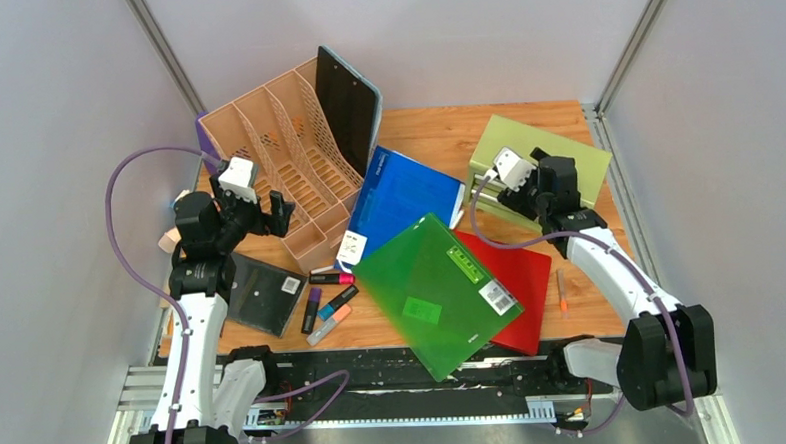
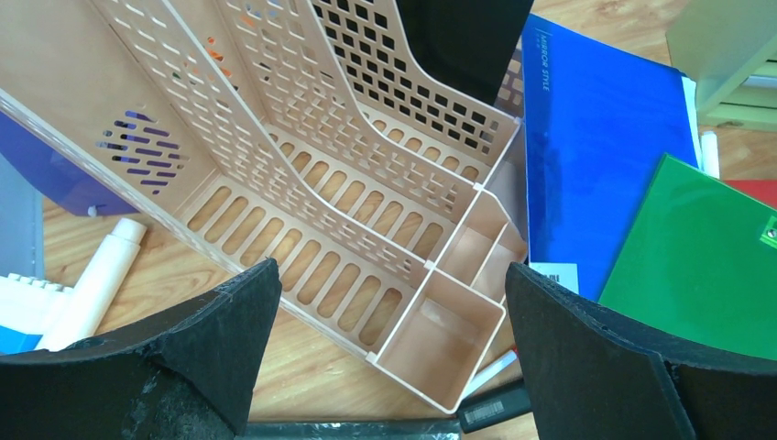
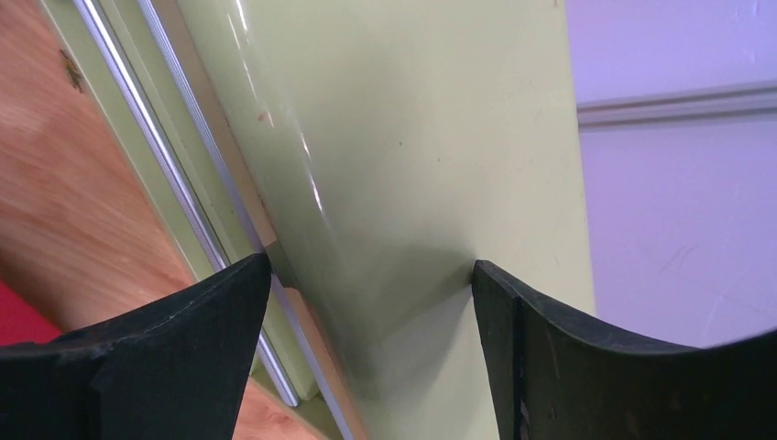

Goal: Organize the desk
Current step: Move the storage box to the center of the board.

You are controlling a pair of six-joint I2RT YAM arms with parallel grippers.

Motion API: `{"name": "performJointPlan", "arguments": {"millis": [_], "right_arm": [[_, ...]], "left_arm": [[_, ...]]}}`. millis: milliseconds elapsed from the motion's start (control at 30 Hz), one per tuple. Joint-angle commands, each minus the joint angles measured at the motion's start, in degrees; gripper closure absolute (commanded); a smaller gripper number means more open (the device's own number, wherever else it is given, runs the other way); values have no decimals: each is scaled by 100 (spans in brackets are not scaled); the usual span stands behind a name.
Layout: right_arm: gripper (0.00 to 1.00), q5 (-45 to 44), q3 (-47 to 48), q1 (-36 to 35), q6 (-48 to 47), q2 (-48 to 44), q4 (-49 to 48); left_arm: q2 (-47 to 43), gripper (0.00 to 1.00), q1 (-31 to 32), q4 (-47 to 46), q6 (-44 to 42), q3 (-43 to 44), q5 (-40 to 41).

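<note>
The wooden desk is cluttered. A tan file organizer stands at the back left with a black clipboard in it. My left gripper is open and empty, hovering above the organizer's small front compartments. A blue notebook, a green folder and a red folder overlap mid-desk. My right gripper is open, close over the top of the pale green drawer cabinet; its fingers frame the cabinet's top and hold nothing.
A black notebook lies front left. Several highlighters lie beside it. An orange pen lies at the right, near the red folder. A white tube lies left of the organizer. The black rail runs along the front edge.
</note>
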State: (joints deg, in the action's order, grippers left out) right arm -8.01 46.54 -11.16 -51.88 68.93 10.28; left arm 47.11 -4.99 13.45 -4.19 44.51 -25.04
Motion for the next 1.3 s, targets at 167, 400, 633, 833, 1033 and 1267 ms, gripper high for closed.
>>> {"name": "performJointPlan", "arguments": {"millis": [167,400,633,833,1033,1267], "right_arm": [[20,-84,77,698,-901,632,-532],[22,7,487,975,-1334,1083,-888],[19,-28,1150,1023,-1210,1320,-892],[10,996,1476,725,-22,560,542],[3,3107,1165,98,1245,-535,1722],[2,4495,822,-777,2455,-457,1971]], "left_arm": [[17,0,8,-203,23,-79,-116],[54,0,8,-233,16,-113,-148],[79,0,7,-244,32,-131,-209],[115,0,14,-236,23,-115,-221],[216,0,44,93,-159,70,-387],[553,0,667,1203,-739,692,-1177]]}}
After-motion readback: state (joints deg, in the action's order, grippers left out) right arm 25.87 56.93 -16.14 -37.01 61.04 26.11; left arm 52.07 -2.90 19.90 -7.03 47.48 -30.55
